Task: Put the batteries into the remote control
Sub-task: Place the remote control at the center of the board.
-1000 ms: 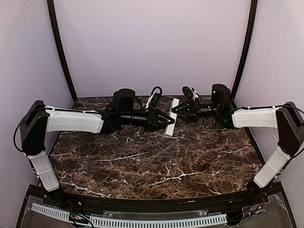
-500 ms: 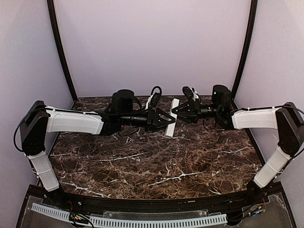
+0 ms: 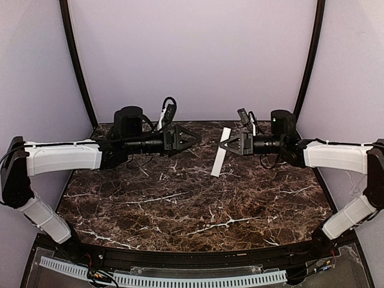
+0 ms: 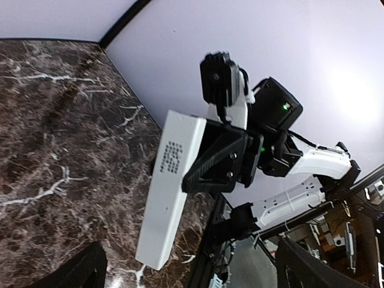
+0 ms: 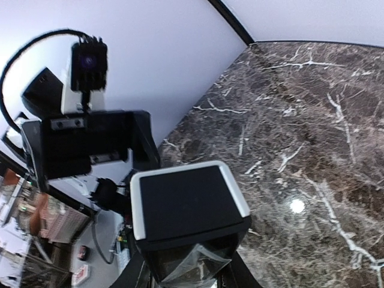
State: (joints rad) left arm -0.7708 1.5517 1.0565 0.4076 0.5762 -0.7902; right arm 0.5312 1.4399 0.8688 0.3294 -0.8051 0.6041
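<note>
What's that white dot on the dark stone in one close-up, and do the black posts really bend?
Right wrist view: the white dot is likely a lamp mirrored in the glossy marble table. Top external view: the black posts bow, probably from a wide lens. Left wrist view: the wall is washed out at right, while the remote control looks sharp.

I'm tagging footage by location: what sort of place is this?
Probably a robotics lab test cell: a left arm and right arm mounted at a marble-patterned table, plain lilac walls framed by black poles, and equipment clutter beyond the table.
</note>
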